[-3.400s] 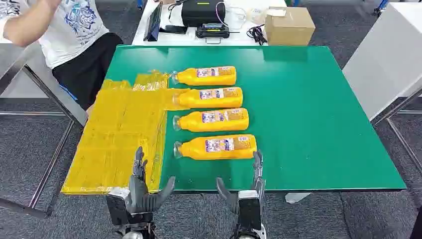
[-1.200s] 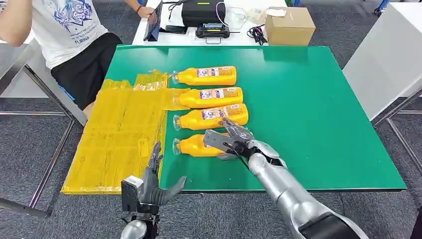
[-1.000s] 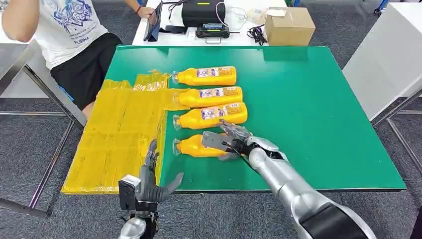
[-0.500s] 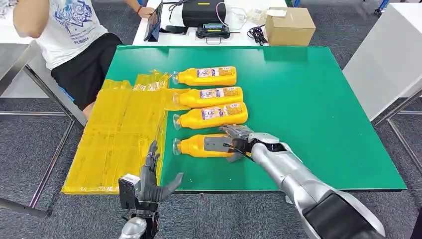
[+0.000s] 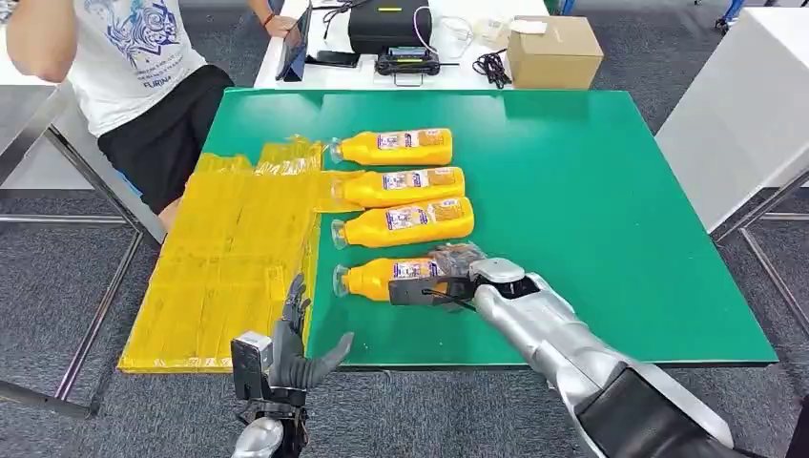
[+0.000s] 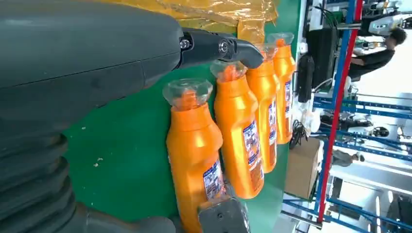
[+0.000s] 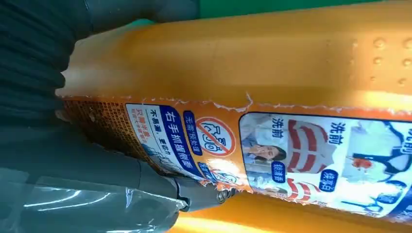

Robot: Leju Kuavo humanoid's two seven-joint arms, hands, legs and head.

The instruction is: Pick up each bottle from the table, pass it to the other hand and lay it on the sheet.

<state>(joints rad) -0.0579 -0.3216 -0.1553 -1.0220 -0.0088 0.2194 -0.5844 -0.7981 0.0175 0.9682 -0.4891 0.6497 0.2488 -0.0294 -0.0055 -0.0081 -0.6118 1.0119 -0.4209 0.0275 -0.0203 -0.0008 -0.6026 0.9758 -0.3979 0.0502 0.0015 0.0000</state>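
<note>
A person (image 5: 124, 76) is sitting at the far left corner of the green desk (image 5: 591, 219), taking no part in the work. The yellow sheet (image 5: 229, 267) is lying over the desk's left side, hanging past the edge, with no bottle on it yet. Below it, off the near edge of the desk, the left hand (image 5: 286, 353) is waiting with its fingers (image 5: 296, 296) spread apart and holding nothing.

To the right of the sheet, four orange bottles are lying on their sides in a row, caps pointing toward the sheet. The farthest bottle (image 5: 393, 146) and the second bottle (image 5: 401, 186) are resting untouched, and the third bottle (image 5: 405, 221) has been nudged and turned a little. The nearest bottle (image 5: 377, 278) is lying on the desk under the right hand (image 5: 453, 277), which is wrapping around its base end; in the right wrist view the dark fingers (image 7: 77, 145) are pressing against the label. The bottle is not yet clear of the desk.

The step in hand looks like the first pickup, with the whole task still ahead. The next move probably calls for a firm lift, then a swing of the bottle toward the left hand, which needs to come up and close on the free neck end before the right hand lets go.
</note>
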